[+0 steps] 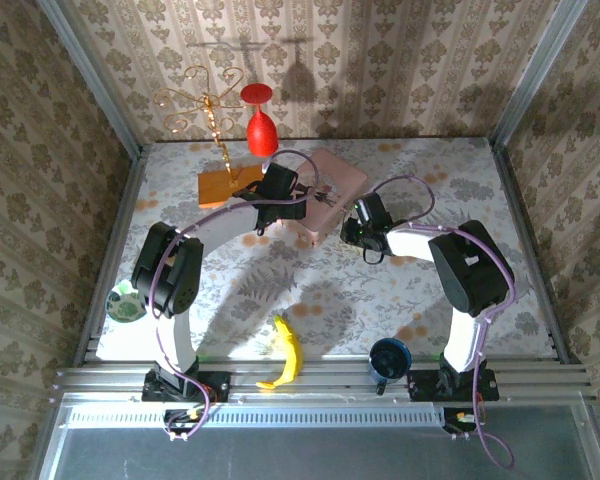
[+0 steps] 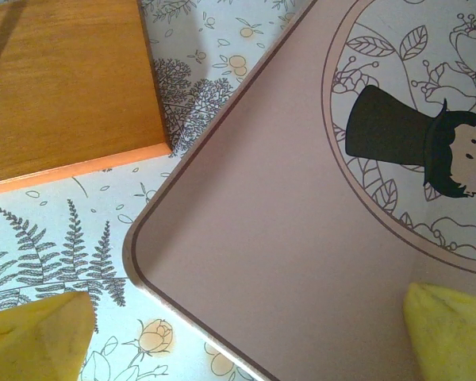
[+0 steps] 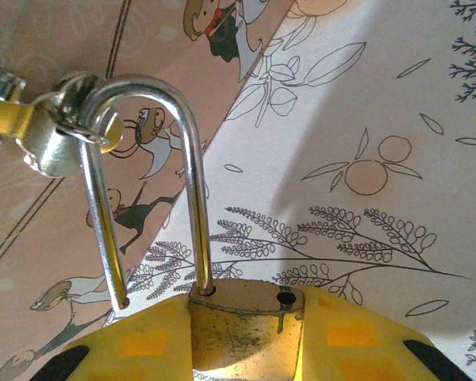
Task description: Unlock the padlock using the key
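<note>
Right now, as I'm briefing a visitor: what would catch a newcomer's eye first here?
The pale-gold padlock clamped in the yellow fingers of the right gripper, its silvery shackle hooked through the clasp on the pink box at the middle of the table. From above, the red goblet at the far edge and the banana at the near edge stand out.

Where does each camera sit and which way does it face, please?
Top external: above and behind the robot, looking down on the table; both arms show.
Left wrist: above the pink box's corner, facing down; open left pincer's yellow fingertips show.
Right wrist: facing the padlock, clamped in the right pincer.
Shared: all three see the pink box.
</note>
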`<control>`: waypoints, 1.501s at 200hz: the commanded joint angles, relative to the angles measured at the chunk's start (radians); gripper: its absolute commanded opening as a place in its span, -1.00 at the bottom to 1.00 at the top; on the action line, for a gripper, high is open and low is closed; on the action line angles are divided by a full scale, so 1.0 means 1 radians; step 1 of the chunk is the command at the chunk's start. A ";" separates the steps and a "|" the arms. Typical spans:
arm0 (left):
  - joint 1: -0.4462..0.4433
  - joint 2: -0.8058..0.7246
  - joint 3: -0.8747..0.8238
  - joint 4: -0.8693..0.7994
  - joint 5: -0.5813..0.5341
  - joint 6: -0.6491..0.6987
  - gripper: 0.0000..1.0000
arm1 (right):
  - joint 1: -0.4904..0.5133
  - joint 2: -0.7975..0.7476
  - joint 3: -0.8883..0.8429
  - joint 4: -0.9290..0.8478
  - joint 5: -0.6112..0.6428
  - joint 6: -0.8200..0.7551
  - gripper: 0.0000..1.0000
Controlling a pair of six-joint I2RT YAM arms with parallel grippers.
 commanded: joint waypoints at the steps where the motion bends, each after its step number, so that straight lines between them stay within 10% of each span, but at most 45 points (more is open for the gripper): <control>1: 0.019 0.008 -0.045 -0.136 -0.019 0.008 1.00 | -0.040 -0.023 -0.023 0.054 0.023 0.032 -1.00; 300: -0.001 0.007 0.000 -0.133 -0.063 0.053 1.00 | -0.113 0.029 0.087 0.057 -0.039 0.135 -1.00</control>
